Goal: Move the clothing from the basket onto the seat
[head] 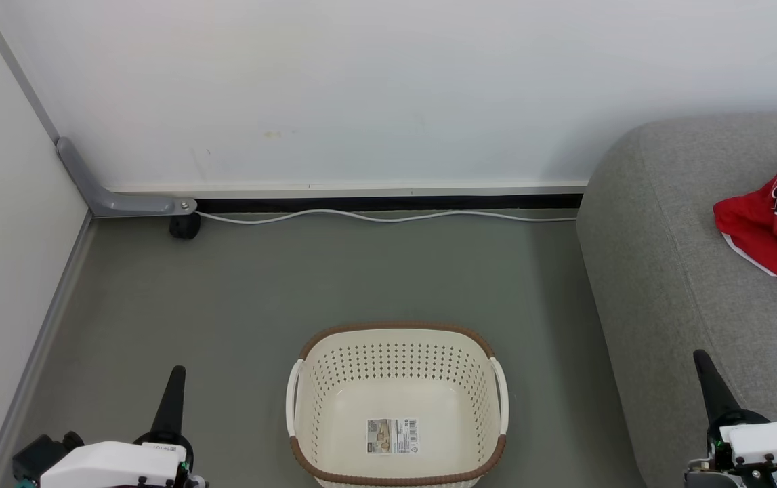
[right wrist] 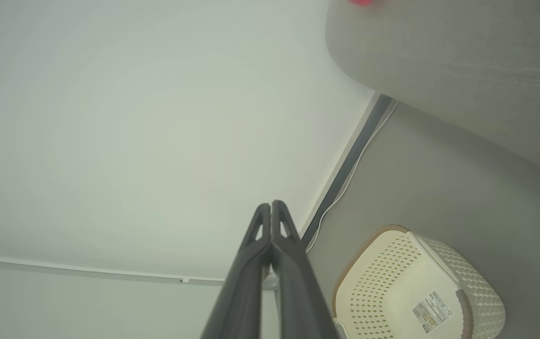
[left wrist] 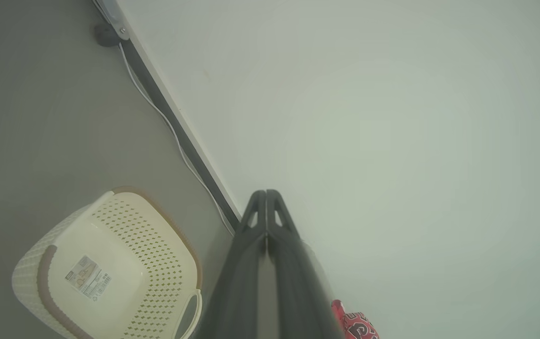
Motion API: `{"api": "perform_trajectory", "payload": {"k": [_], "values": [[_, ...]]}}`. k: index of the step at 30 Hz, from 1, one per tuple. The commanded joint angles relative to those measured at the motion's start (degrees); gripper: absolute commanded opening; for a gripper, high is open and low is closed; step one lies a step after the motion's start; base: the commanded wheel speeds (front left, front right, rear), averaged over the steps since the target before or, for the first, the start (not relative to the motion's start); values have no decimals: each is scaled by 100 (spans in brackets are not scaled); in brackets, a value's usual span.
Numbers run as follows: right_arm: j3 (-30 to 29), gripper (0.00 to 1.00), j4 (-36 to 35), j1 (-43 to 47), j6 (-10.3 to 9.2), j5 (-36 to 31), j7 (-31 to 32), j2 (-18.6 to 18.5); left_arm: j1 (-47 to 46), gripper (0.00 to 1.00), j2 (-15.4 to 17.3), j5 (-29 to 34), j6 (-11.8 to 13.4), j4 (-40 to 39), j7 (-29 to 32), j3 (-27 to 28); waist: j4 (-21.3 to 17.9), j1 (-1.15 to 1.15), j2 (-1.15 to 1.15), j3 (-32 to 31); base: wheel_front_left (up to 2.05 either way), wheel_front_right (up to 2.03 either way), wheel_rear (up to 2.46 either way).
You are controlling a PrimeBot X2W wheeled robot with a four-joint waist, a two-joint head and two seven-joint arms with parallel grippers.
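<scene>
caster (head: 185, 226): dark wheel at 10 o'clock in head view, under grey bracket (head: 110, 200); details too small to read.
left gripper (head: 175, 379): 7 o'clock in head view, one dark spike pointing up, fingers pressed together, nothing between them; body cut off by bottom edge. Left wrist view confirms tips (left wrist: 266, 195) touching.
floor (head: 239, 291): grey-green, bare patch between left gripper and basket.
basket (head: 398, 328): 6 o'clock in head view, upright on floor; near rim clipped by bottom edge. Inside shows bare cream bottom with label sticker (head: 393, 435); print unreadable. Also at 8 o'clock in left wrist view (left wrist: 124, 235) and 4 o'clock in right wrist view (right wrist: 392, 268), both hazy.
cable (head: 388, 216): white, along wall base at 12 o'clock, right end hidden behind seat.
seat (head: 666, 271): grey, 3 to 4 o'clock, cut off right and bottom.
right gripper (head: 705, 366): 5 o'clock, in front of seat, fingers together, holding nothing; tips (right wrist: 270, 207) touching.
clothing (head: 774, 217): red jersey on seat at 3 o'clock, crumpled, numerals partly folded, cropped by right edge.
</scene>
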Motion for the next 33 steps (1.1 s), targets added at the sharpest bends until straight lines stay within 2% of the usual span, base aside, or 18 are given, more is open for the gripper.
{"api": "perform_trajectory", "payload": {"k": [1, 26, 33], "values": [[33, 0, -188, -256, 20, 170, 75, -49, -312, 0, 69, -165, -78, -166, 41, 197, -3, 0, 0, 1, 0, 0, 0], [-253, 0, -369, -292, 25, 1538, 496, 120, -541, 0, 69, -1793, -338, -207, 472, 533, -55, 0, 0, 17, 0, 0, 0], [-257, 0, -373, -292, 25, 1562, 503, 123, -545, 0, 64, -1816, -343, -208, 485, 547, -56, 0, 0, 17, 0, 0, 0]]}}
